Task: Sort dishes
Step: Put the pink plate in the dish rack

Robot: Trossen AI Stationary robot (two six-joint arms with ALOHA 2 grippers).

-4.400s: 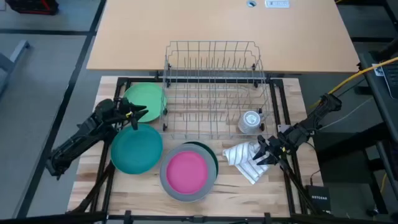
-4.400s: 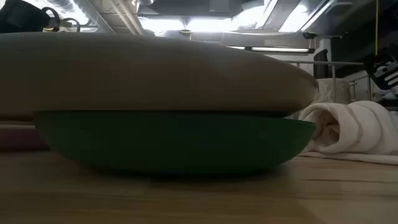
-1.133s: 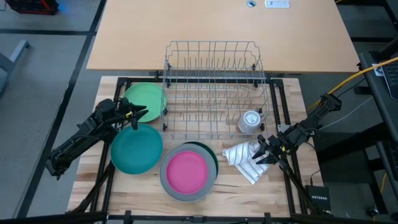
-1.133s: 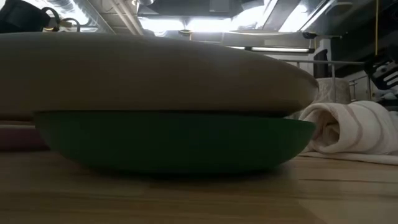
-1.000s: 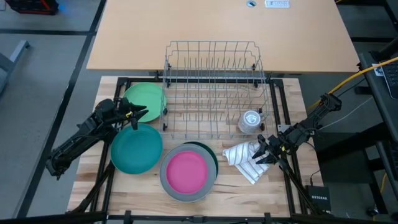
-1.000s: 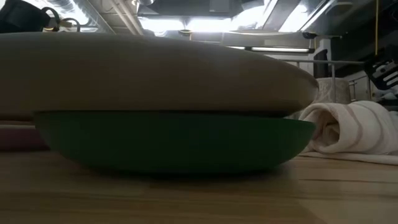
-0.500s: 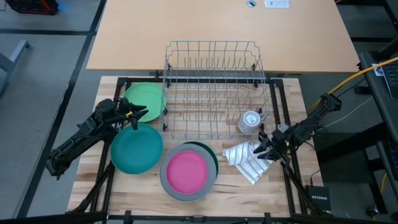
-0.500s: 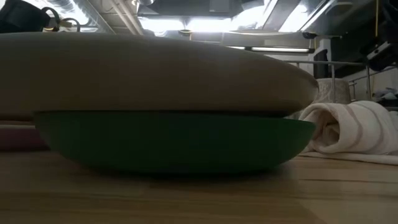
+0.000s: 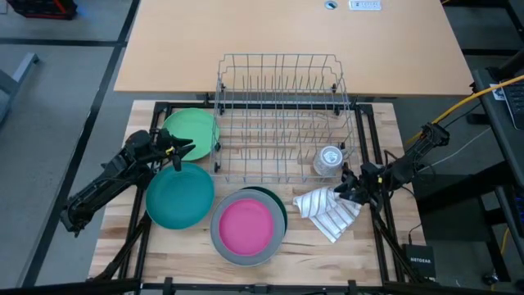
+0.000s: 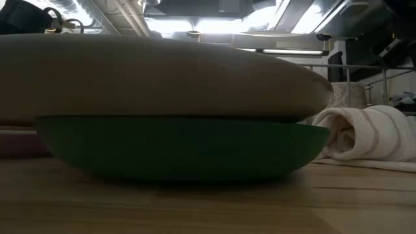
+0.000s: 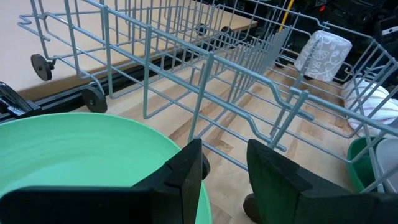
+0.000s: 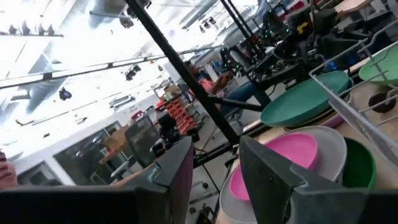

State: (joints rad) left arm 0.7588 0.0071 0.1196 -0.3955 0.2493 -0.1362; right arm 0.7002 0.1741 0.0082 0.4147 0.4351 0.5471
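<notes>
From above: my left claw (image 9: pixel 182 150) hovers at the near rim of the round light-green plastic plate (image 9: pixel 193 130), which lies flat on the wooden worktop (image 9: pixel 360 250) just beside the wire dish rack (image 9: pixel 282 115); a round teal plastic plate (image 9: pixel 179 195) sits beside it, and a pink plate (image 9: pixel 245 225) rests in a grey bowl (image 9: pixel 221 242) stacked on a dark-green one (image 9: pixel 278 206). My right claw (image 9: pixel 345 185) hangs over the striped white cloth (image 9: pixel 329 212), near the small whitish-grey patterned cup (image 9: pixel 329 158) in the rack.

At worktop level: the grey bowl (image 10: pixel 162 75) on the dark-green bowl (image 10: pixel 182 146) fills the frame, with the rolled cloth (image 10: pixel 367 136) beyond — neither claw can be made out.

From my left wrist: my fingers (image 11: pixel 183 180) stand parted, holding nothing, at the edge of the light-green plate (image 11: pixel 81 162); the rack (image 11: pixel 205 68) lies straight ahead.

From my right wrist: fingers (image 12: pixel 264 168) parted and empty, the pink plate (image 12: pixel 277 158) farther off.

The left arm looks nearer the first dish — the plate is directly below and ahead of its claw.
</notes>
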